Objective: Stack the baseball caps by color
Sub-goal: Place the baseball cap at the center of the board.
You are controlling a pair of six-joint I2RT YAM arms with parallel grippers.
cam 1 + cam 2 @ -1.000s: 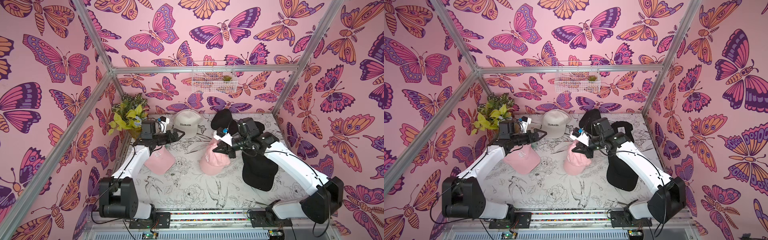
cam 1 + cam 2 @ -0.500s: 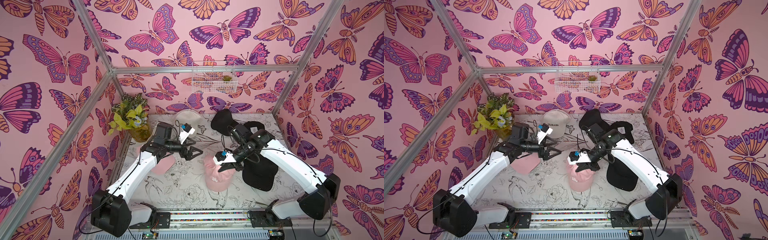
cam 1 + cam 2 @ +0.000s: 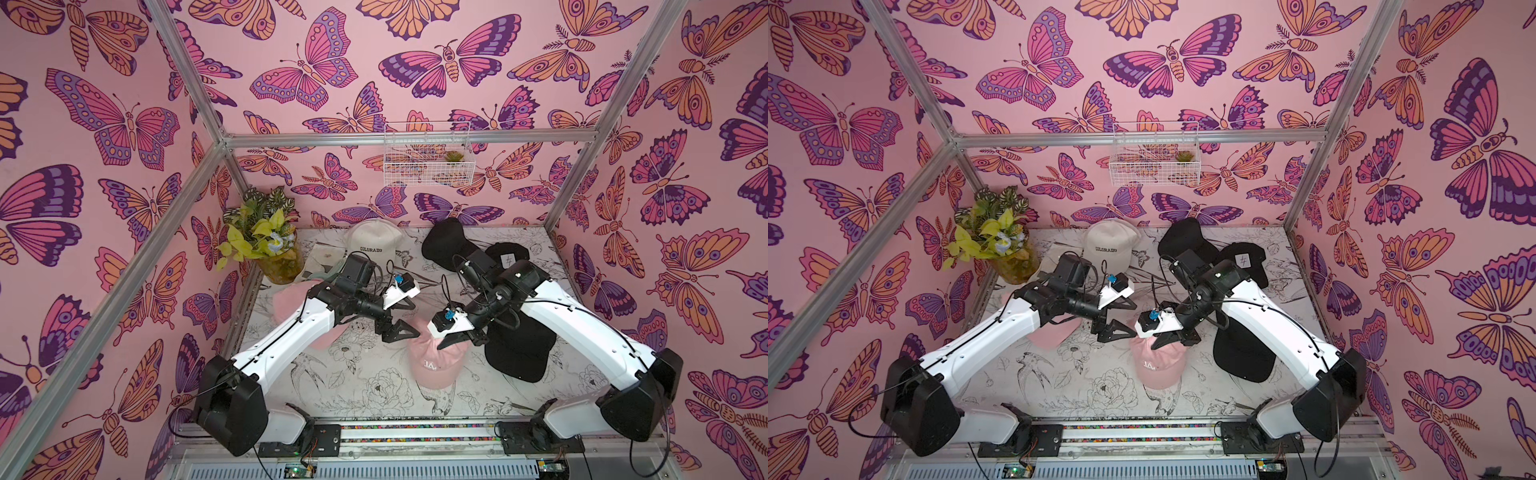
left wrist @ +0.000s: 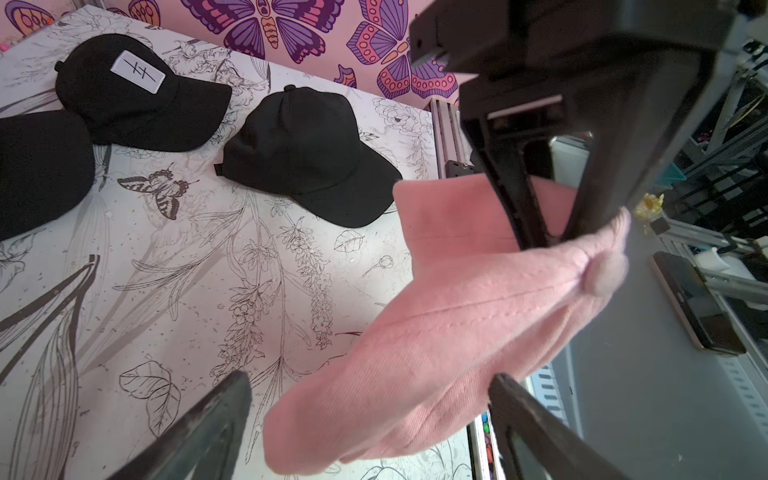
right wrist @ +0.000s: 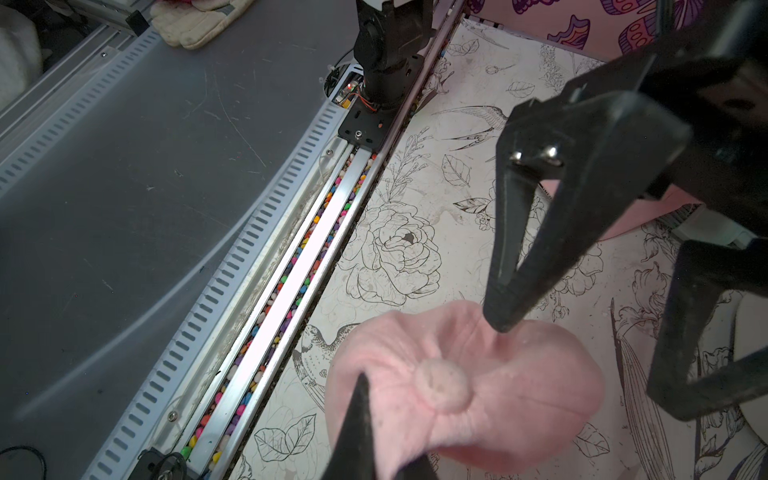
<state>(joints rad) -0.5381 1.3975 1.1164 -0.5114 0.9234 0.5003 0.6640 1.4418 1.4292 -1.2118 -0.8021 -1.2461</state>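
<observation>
Right gripper (image 3: 446, 343) is clamped on the crown of the pink cap (image 3: 440, 376), close by the top button. The left wrist view shows the pinch plainly, with pink fabric bunched between the black fingers (image 4: 606, 166). The cap droops from that pinch over the front middle of the table (image 3: 353, 386), white logo facing up, brim end toward the front rail.

Left gripper (image 3: 409, 320) has its jaws wide apart and holds nothing. It sits just left of the right gripper, at the crown end of the pink cap. In the left wrist view the cap's lower part lies between its two spread fingers (image 4: 208, 428). In the right wrist view one of its fingertips (image 5: 500, 316) comes down to the crown beside the button. I cannot tell from here whether it touches the fabric or stops just short.

Other caps, both top views:
- second pink cap (image 3: 291, 297) lies on the left side of the table, partly under the left arm.
- cream cap (image 3: 374, 243) with black COLORADO lettering is at the back, near the middle.
- plain black cap (image 3: 440, 245) is at the back, right of the cream cap.
- black cap with the white patch (image 3: 509, 259) is just beside it, toward the right wall.
- third black cap (image 3: 519, 353) is nearer the front on the right, partly under the right arm.

Potted plant (image 3: 266, 245) stands in the back left corner. Wire basket (image 3: 428, 158) hangs on the back wall.
</observation>
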